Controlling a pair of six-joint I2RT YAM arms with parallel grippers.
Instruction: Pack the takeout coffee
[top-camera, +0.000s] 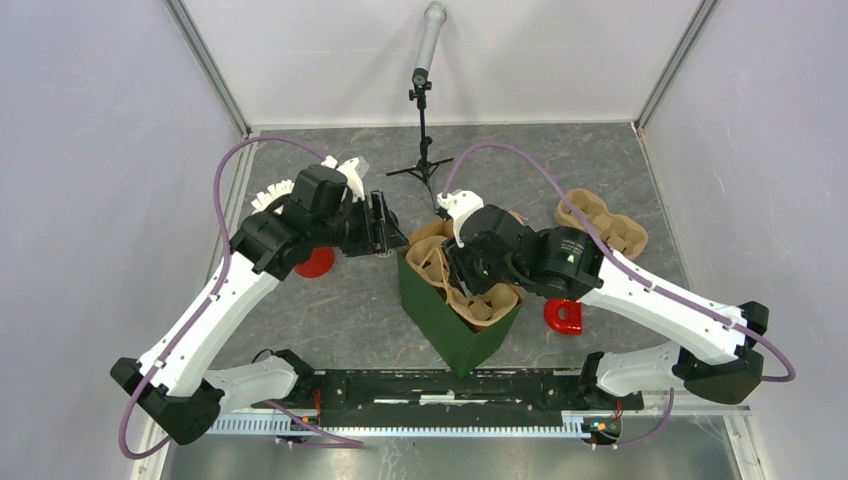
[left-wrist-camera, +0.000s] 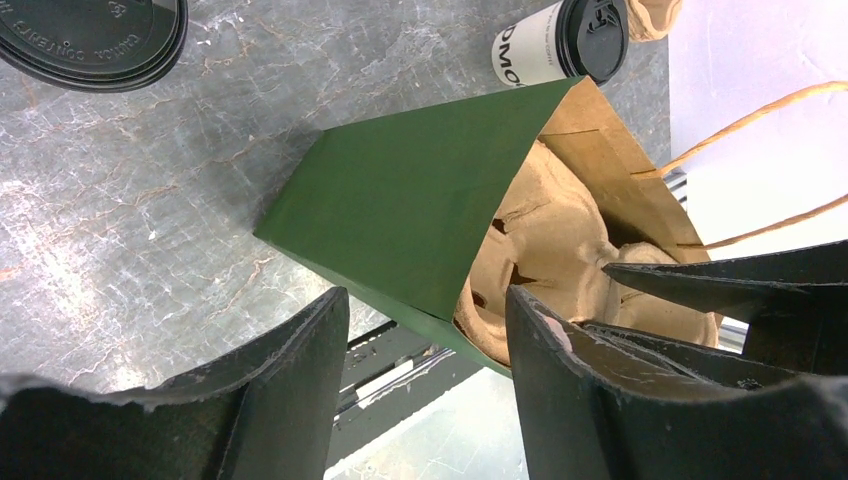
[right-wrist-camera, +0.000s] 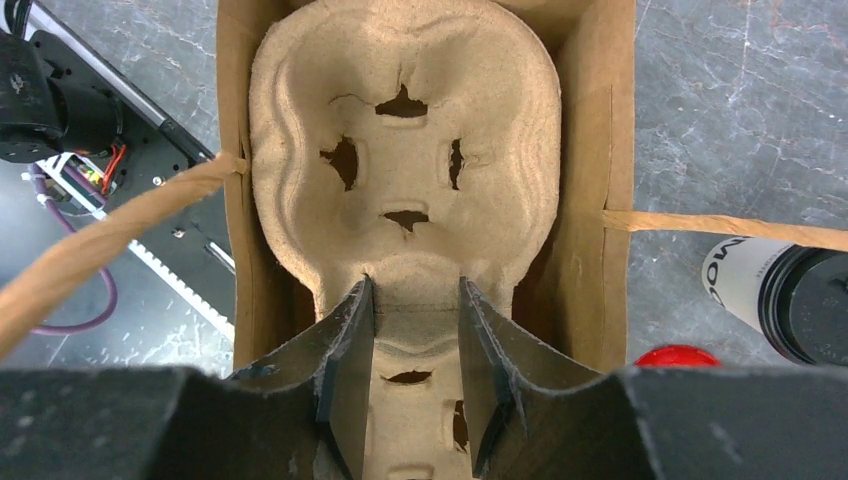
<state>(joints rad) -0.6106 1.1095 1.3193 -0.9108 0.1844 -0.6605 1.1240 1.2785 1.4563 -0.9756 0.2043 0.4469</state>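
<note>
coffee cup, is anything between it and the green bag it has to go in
Yes. The right gripper sits over the mouth of the green bag, gripping the cardboard carrier that fills it. On the table, nothing visible lies between coffee cup and bag.

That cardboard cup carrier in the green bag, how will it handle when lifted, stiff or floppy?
The cup carrier looks like thick moulded pulp, so probably stiff and light for its size. Its rough, fibrous surface should resist slipping in the right pincer straddling its middle ridge. The ragged slits in its wells hint it could tear if squeezed hard.
</note>
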